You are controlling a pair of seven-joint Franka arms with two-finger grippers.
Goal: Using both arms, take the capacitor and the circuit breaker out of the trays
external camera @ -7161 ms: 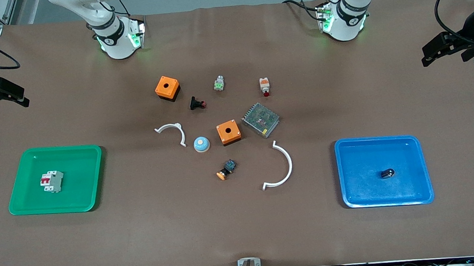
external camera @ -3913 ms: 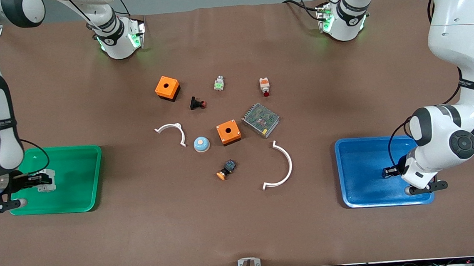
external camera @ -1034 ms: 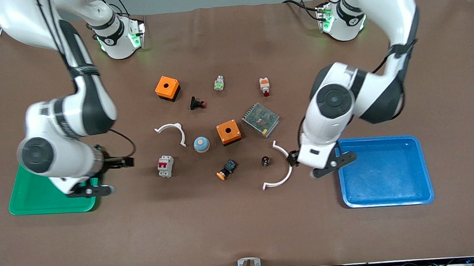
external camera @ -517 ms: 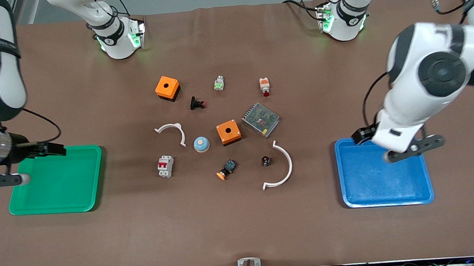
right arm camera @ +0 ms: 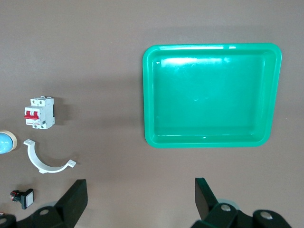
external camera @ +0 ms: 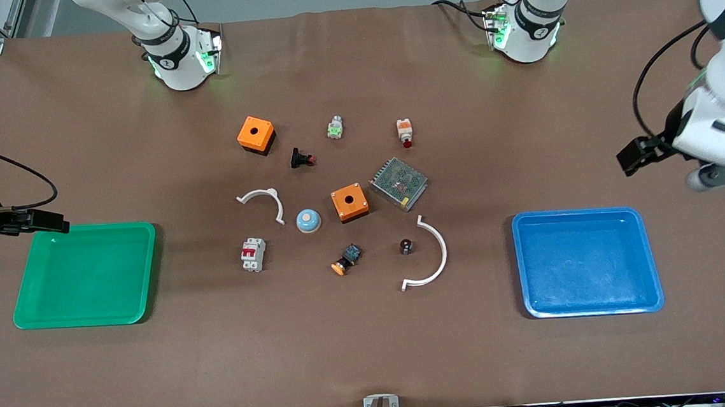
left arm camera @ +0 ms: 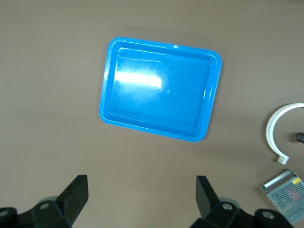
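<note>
The breaker point(external camera: 253, 254), grey-white with red levers, lies on the table between the green tray point(external camera: 83, 275) and a blue dome button; it also shows in the right wrist view point(right arm camera: 39, 113). The capacitor point(external camera: 406, 246), a tiny black cylinder, stands inside the curve of a large white arc point(external camera: 433, 259). My right gripper point(external camera: 57, 223) is open and empty over the table beside the green tray point(right arm camera: 211, 95). My left gripper point(external camera: 629, 162) is open and empty over the table beside the blue tray point(external camera: 587, 261), which the left wrist view point(left arm camera: 159, 90) also shows. Both trays are empty.
The table's middle holds two orange boxes point(external camera: 255, 134) point(external camera: 349, 202), a metal mesh box point(external camera: 399, 183), a blue dome button point(external camera: 308, 220), an orange-capped button point(external camera: 345, 259), a black flanged button point(external camera: 302, 158), a small white arc point(external camera: 263, 201) and two small parts.
Both arms have drawn back from the middle toward their own ends of the table. The breaker and capacitor, earlier in the trays, stay where they were set down.
</note>
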